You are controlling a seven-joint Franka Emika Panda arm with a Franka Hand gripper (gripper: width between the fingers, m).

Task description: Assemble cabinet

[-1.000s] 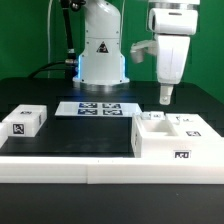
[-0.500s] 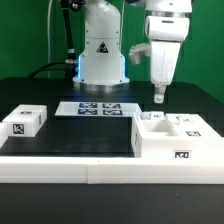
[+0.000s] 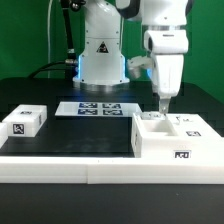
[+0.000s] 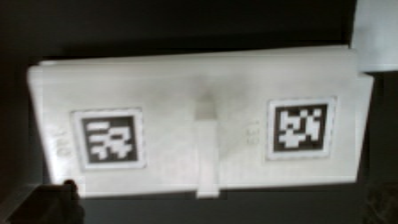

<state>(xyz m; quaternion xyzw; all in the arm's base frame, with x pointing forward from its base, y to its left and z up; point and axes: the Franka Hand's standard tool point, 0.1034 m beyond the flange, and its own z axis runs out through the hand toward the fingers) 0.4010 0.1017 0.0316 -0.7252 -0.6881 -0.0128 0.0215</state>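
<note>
Cabinet [image 3: 176, 142] rim just below jaws

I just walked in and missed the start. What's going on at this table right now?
The robot arm's gripper hangs just above the large white cabinet body at the exterior view's right, with nothing visibly held. Its jaws are open. The wrist view looks down on a white tagged surface, apparently that body's top. A smaller white block lies apart at the exterior view's left, untouched, and the marker board lies farther back.

The cabinet [image 3: 160, 146] looks smooth, matt white plastic.
</note>
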